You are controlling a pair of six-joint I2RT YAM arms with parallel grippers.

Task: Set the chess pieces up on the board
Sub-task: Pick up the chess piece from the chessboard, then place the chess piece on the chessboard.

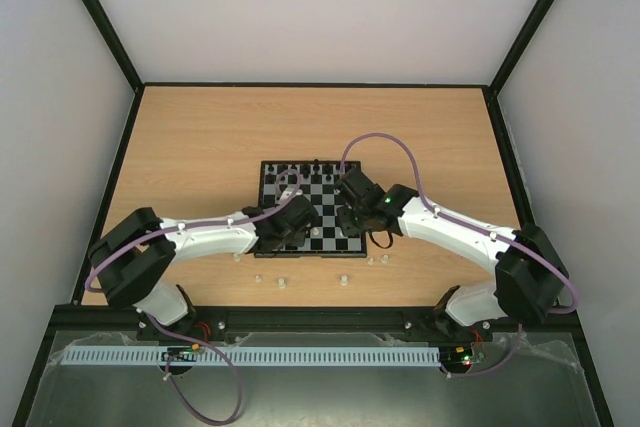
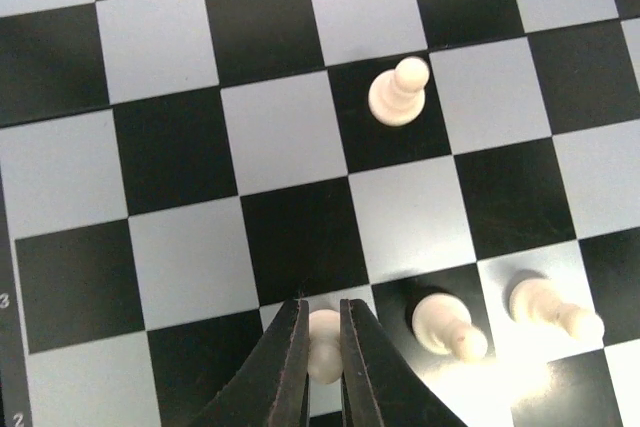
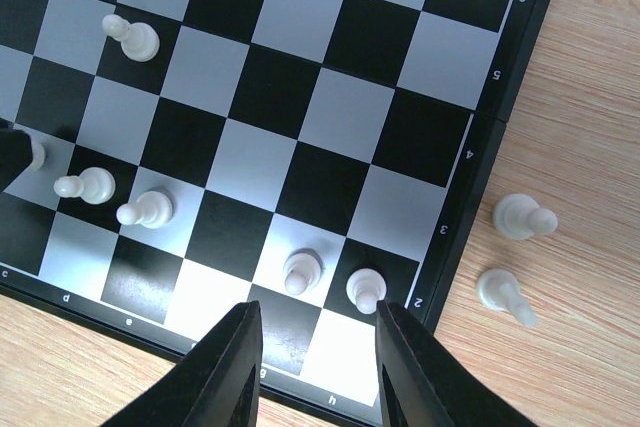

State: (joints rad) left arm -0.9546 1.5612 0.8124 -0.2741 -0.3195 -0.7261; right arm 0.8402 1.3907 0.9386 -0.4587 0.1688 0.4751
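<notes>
The chessboard (image 1: 264,179) lies mid-table with black pieces (image 1: 316,165) along its far row. My left gripper (image 2: 322,322) is shut on a white pawn (image 2: 323,349) over a pale square near the board's near edge. Three other white pawns (image 2: 398,94) stand close by. My right gripper (image 3: 318,322) is open and empty above the board's near right corner. Its right finger is next to a white pawn (image 3: 366,289), with another pawn (image 3: 301,272) beside that. In the top view both grippers (image 1: 290,227) (image 1: 350,219) hang over the board's near half.
Two white pieces (image 3: 522,216) (image 3: 500,292) lie on the wood right of the board rim (image 3: 500,97). Several more white pieces (image 1: 281,282) (image 1: 344,280) lie on the table in front of the board. Black frame rails edge the table.
</notes>
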